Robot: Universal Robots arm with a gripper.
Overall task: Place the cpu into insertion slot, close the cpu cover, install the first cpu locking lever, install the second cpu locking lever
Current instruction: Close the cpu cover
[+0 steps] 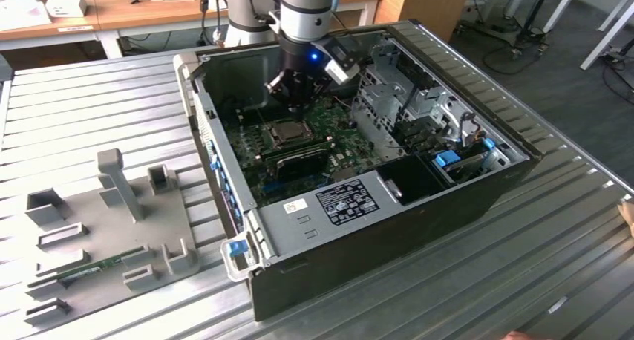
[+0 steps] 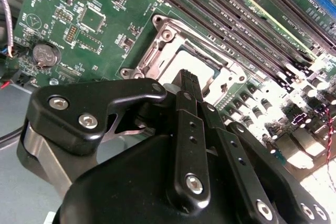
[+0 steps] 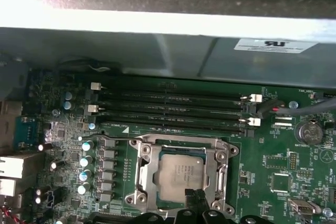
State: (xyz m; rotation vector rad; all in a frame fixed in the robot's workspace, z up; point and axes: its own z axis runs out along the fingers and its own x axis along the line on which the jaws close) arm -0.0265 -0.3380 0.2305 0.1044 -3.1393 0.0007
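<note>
The cpu (image 3: 180, 174) lies flat in the insertion slot (image 3: 140, 149), its pale metal top showing through the cut-out of the silver cpu cover (image 3: 215, 169), which lies down around it. My gripper (image 3: 195, 199) hovers just over the socket's edge, fingers pressed together and holding nothing. In the second wrist view the shut gripper (image 2: 186, 80) hides part of the cpu (image 2: 202, 59) and of the cover (image 2: 157, 51). From the exterior view the gripper (image 1: 294, 96) hangs inside the open computer case, just above the slot (image 1: 288, 133). Whether the levers are latched I cannot tell.
Long black memory slots (image 3: 173, 108) run beside the socket, and a row of capacitors (image 3: 86, 161) stands on its other side. The case wall (image 1: 203, 125) and drive cage (image 1: 416, 110) hem in the board. A grey fixture plate (image 1: 109, 229) lies on the ribbed metal table at the exterior view's left.
</note>
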